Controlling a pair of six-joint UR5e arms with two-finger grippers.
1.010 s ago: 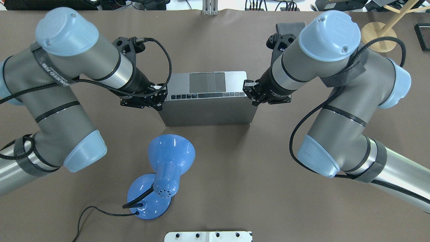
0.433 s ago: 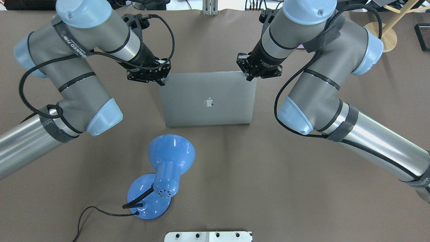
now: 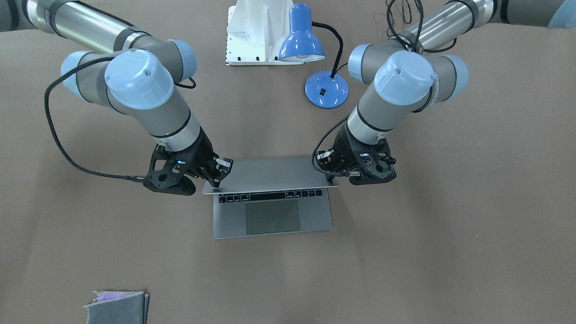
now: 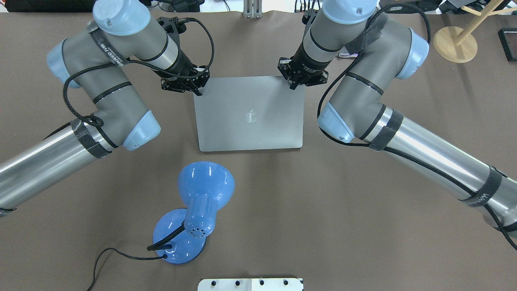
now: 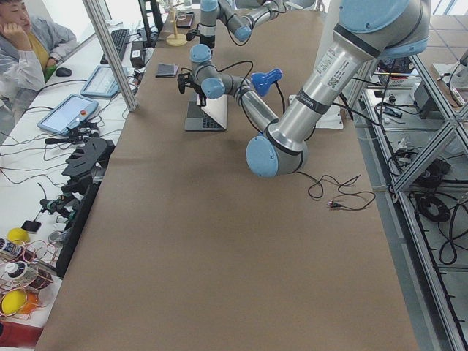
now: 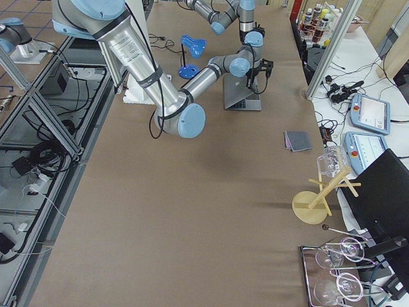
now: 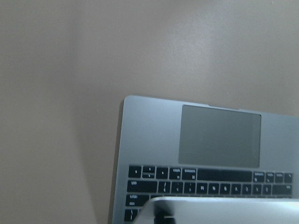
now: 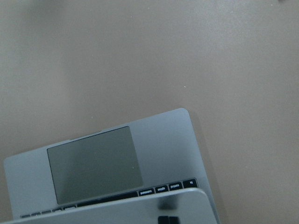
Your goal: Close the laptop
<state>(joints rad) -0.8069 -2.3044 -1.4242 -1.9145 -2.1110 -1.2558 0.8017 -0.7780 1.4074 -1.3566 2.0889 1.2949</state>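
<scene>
The grey laptop [image 4: 226, 121] sits mid-table with its lid partly lowered, the logo facing up. In the front-facing view the lid [image 3: 270, 173] hangs over most of the keys, and the trackpad [image 3: 272, 217] is still exposed. My left gripper [image 4: 198, 91] is shut, its tip on the lid's free-edge left corner; it also shows in the front-facing view [image 3: 333, 181]. My right gripper [image 4: 293, 85] is shut, its tip on the free-edge right corner; it also shows there [image 3: 216, 181]. Both wrist views show the lid edge [image 7: 224, 210] [image 8: 117, 212] over the keyboard.
A blue desk lamp [image 4: 202, 202] with its cord stands on the robot's side of the laptop. A white mount plate [image 4: 250, 284] is at the near edge. A folded grey cloth [image 3: 117, 307] lies on the far side. A wooden stand [image 4: 454, 42] is far right.
Both grippers moved forward, away from the robot, pushing the lid's top edge. The lid swung down from near upright and now covers most of the keyboard.
</scene>
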